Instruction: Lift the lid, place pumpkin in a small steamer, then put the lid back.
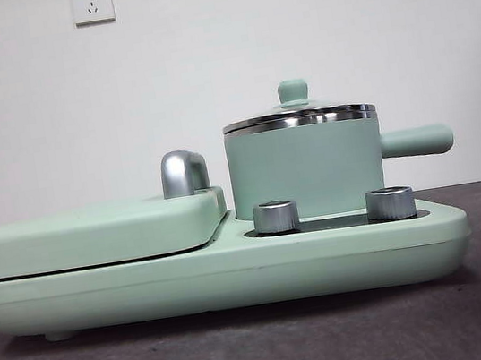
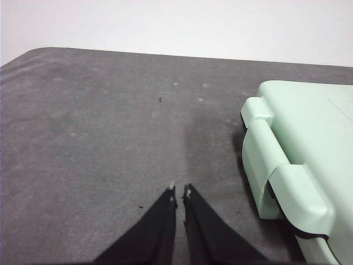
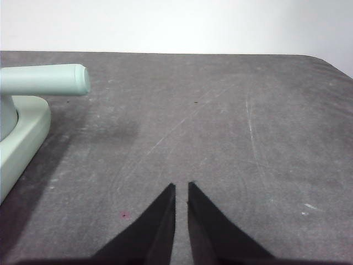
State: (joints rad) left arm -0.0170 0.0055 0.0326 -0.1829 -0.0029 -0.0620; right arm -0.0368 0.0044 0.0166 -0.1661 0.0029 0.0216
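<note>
A mint-green steamer (image 1: 305,168) is seen on the right half of a wide green base (image 1: 219,278), its lid (image 1: 298,116) seated flat on the steel rim, knob upward. Its straight handle (image 1: 416,141) juts toward the right. Two silver knobs (image 1: 276,216) stand on the base just in front of the pot. A large flat cover (image 1: 95,233) with a chrome handle (image 1: 183,172) occupies the left half.

No pumpkin is visible in any view (so its place cannot be told).

The left gripper (image 2: 180,192) hangs over bare grey worktop (image 2: 99,143) beside the base's left end, fingers nearly pressed together, holding nothing. The right gripper (image 3: 181,186) hangs over bare worktop to the right of the pot handle, fingers likewise almost closed and empty.

Likely risks: the small rounded knob could slip from a shallow pinch, and a sideways approach could knock the pot handle and turn the pot. Open room is found above the lid and on the worktop at both ends of the base; the chrome handle crowds the pot's left side.
</note>
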